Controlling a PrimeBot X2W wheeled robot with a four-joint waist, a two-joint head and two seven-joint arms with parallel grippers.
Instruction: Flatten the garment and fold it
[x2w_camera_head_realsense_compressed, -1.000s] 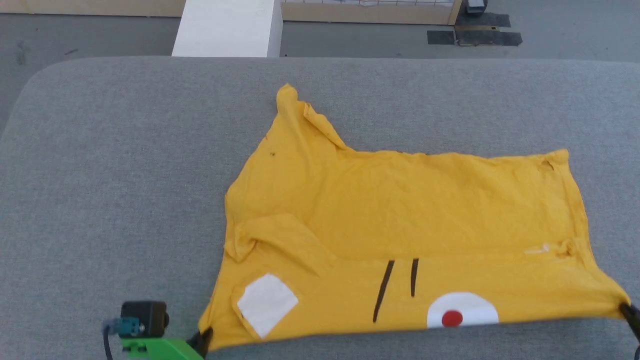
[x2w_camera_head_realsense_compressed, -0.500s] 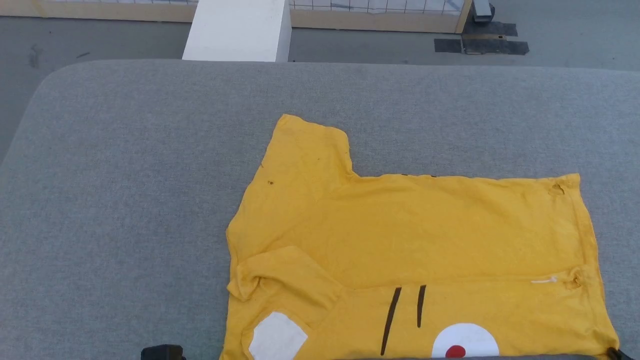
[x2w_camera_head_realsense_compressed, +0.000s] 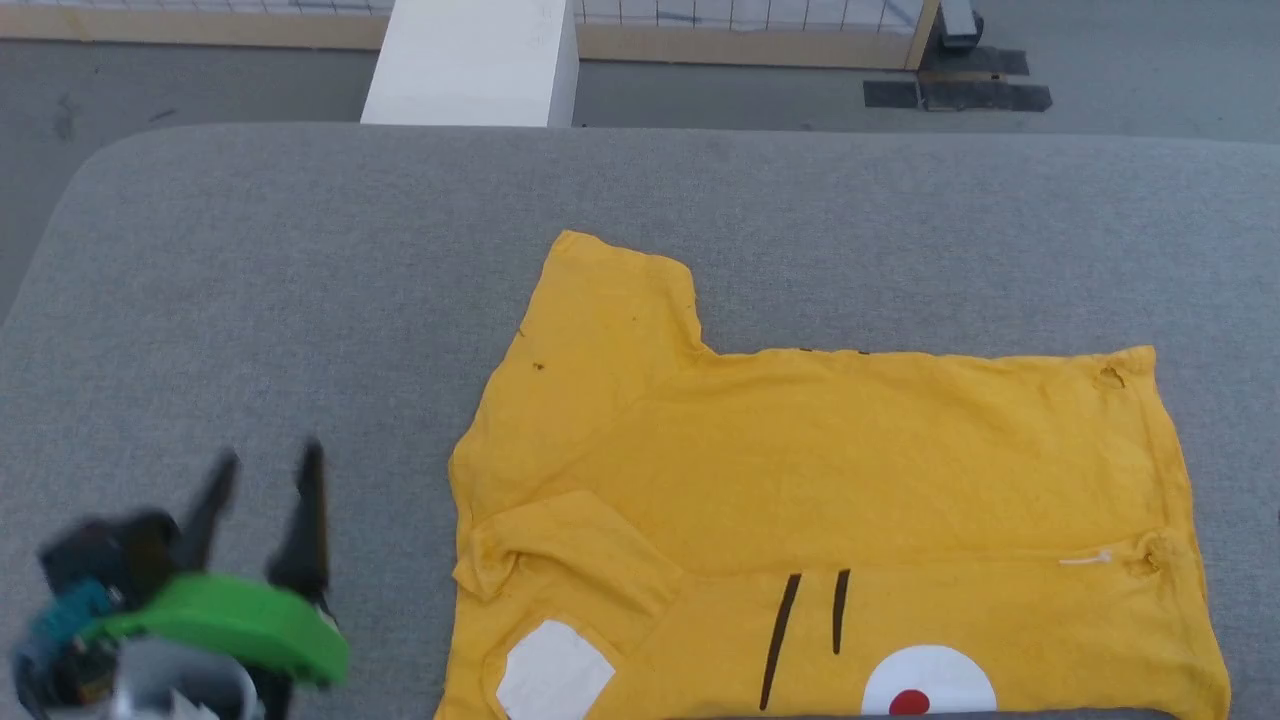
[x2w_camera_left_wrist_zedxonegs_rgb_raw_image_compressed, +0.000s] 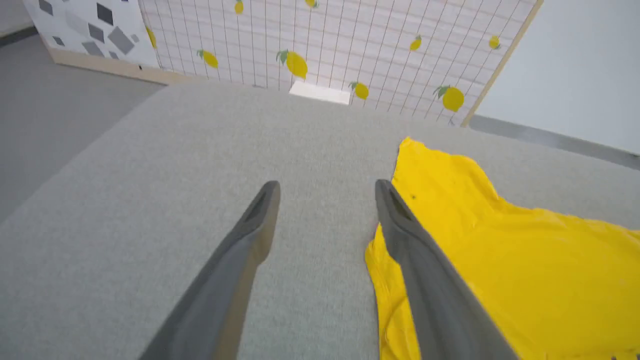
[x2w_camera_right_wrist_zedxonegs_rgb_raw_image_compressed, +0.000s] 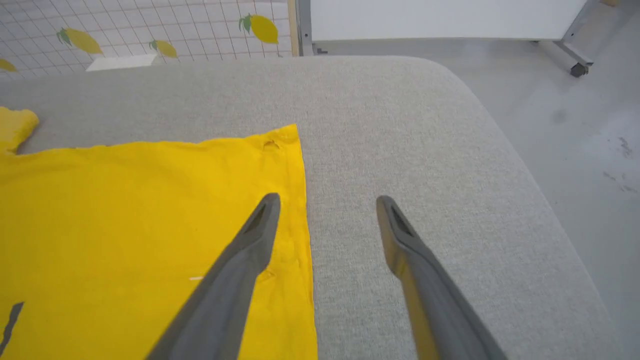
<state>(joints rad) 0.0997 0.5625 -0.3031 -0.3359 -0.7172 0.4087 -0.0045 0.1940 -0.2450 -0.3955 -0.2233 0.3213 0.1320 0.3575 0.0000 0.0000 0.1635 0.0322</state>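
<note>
Both pincers have let go of the near corners they pinched a second ago. The left gripper now hovers over the grey fabric-covered table just beside the cloth, its fingers spread wide and empty. The right gripper is equally wide and empty above the right edge. The bright yellow soft T-shirt, with its white patch, dark stripes and red-dotted oval, lies spread near the table's front. Flattening looks nearly done, but the near sleeve lies doubled over. The near long side is already folded over onto the shirt.
</note>
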